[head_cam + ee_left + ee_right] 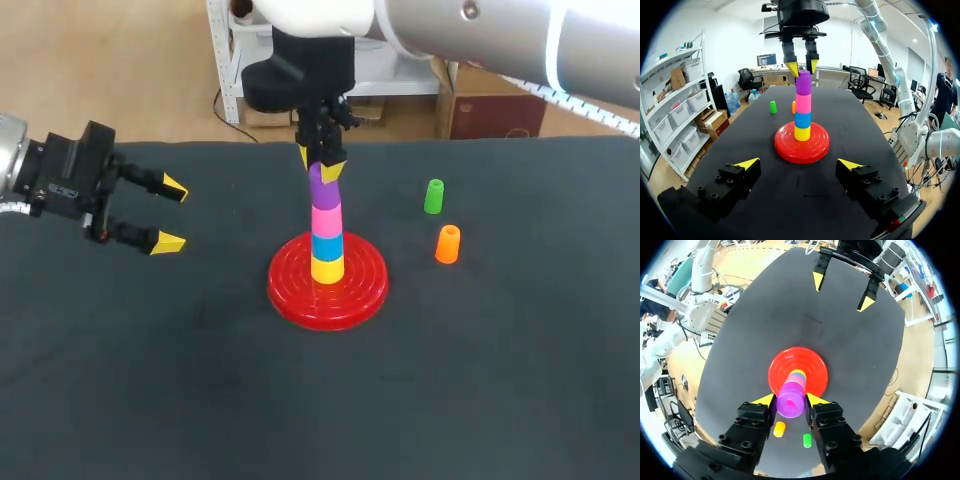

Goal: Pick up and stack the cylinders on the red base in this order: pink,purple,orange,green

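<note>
On the red base (pixel 290 290) stands a stack: yellow at the bottom, then blue, then a pink cylinder (pixel 326 220), with a purple cylinder (pixel 320 188) on top, leaning slightly. My right gripper (pixel 320 162) hangs straight over the stack, shut on the purple cylinder's upper end. In the right wrist view the purple cylinder (pixel 791 404) fills the gap between the fingers of the right gripper (pixel 790 399). An orange cylinder (pixel 447 244) and a green cylinder (pixel 433 196) stand upright to the right of the base. My left gripper (pixel 170 215) is open and empty, well left of the stack.
The dark tabletop (pixel 500 400) is bare around the base except for the two loose cylinders on the right. From the left wrist, the stack (pixel 802 117) stands ahead of the left gripper (pixel 799 163), and the green cylinder (pixel 773 106) and orange cylinder (pixel 794 106) lie beyond it.
</note>
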